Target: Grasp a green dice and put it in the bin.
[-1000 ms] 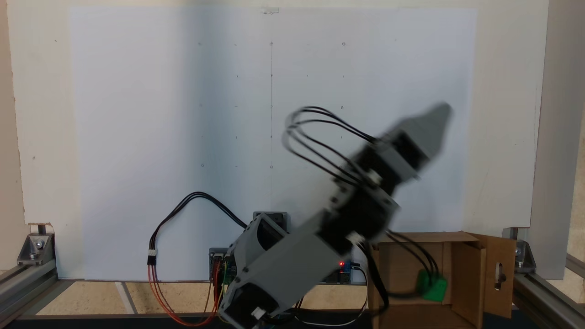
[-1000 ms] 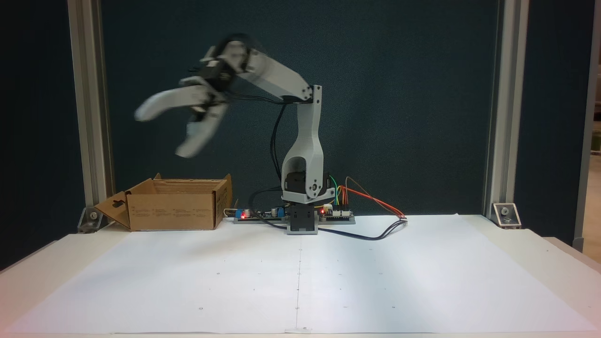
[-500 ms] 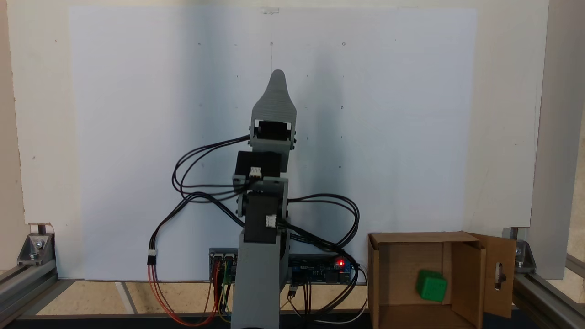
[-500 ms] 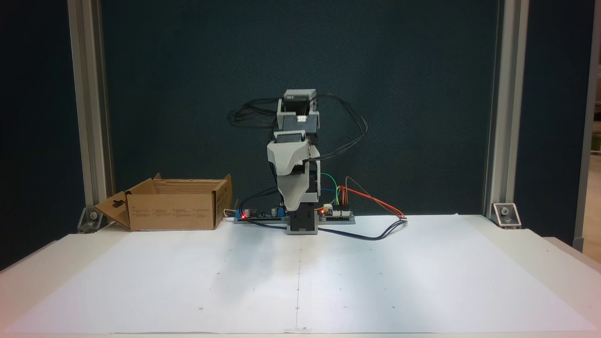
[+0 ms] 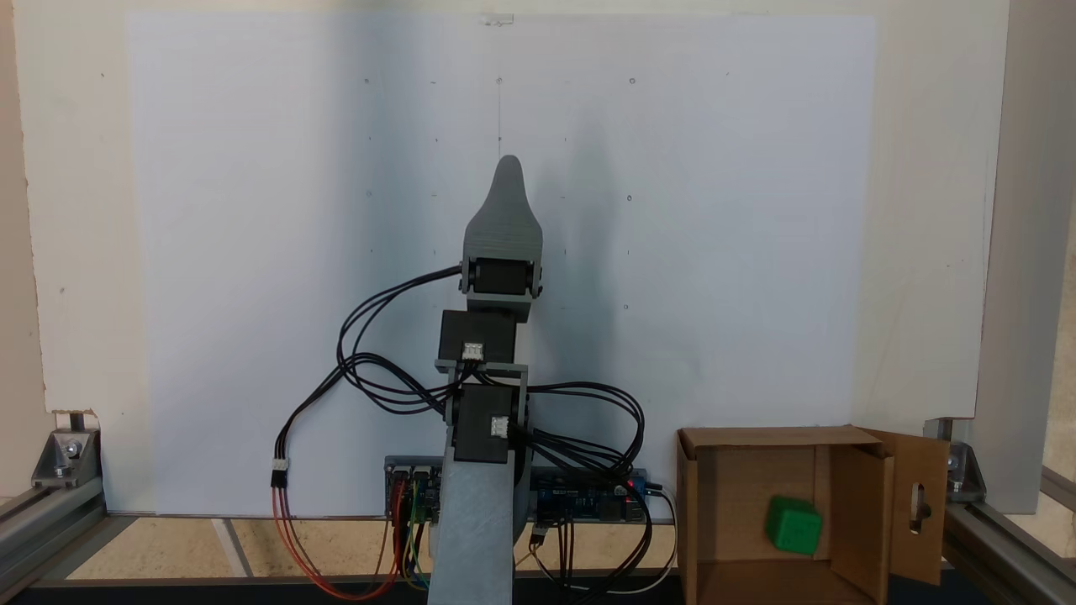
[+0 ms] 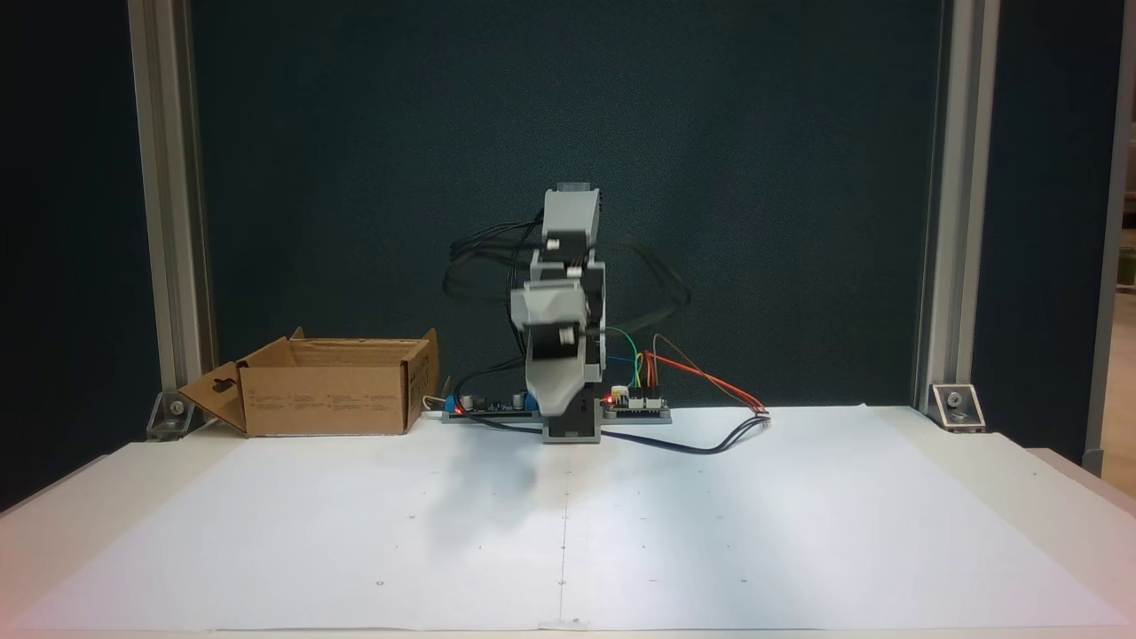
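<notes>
The green dice (image 5: 793, 525) lies inside the bin (image 5: 748, 439), near its right inner wall in a fixed view, so I judge the task's placing step done. The claw (image 5: 508, 172) points out over the white paper sheet (image 5: 252, 252) covering the surface, well apart from the bin; its jaws line up one behind the other, so I cannot tell whether it is released or clenched, though nothing green shows in it. Outward, black cables (image 5: 370, 378) loop beside the arm (image 6: 561, 319), and the control boards (image 6: 635, 404) sit at the base. Risk from here: as the arm folds, a loose cable loop could snag a joint.
</notes>
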`<control>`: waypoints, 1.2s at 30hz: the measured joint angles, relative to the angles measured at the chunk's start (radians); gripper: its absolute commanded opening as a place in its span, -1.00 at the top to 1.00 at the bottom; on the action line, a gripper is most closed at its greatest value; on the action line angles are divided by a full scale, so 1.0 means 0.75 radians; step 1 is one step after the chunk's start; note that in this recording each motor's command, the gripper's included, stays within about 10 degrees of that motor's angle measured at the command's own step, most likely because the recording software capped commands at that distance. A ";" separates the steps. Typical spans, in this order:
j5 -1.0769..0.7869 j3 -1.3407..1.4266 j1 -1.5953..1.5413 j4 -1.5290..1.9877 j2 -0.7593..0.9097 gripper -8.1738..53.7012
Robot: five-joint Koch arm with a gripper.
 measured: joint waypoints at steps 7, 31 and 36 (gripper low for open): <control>0.000 0.217 0.000 -0.380 0.000 -0.68; 0.002 0.552 -0.004 -1.289 0.000 -0.70; 0.002 0.552 -0.004 -1.289 0.000 -0.70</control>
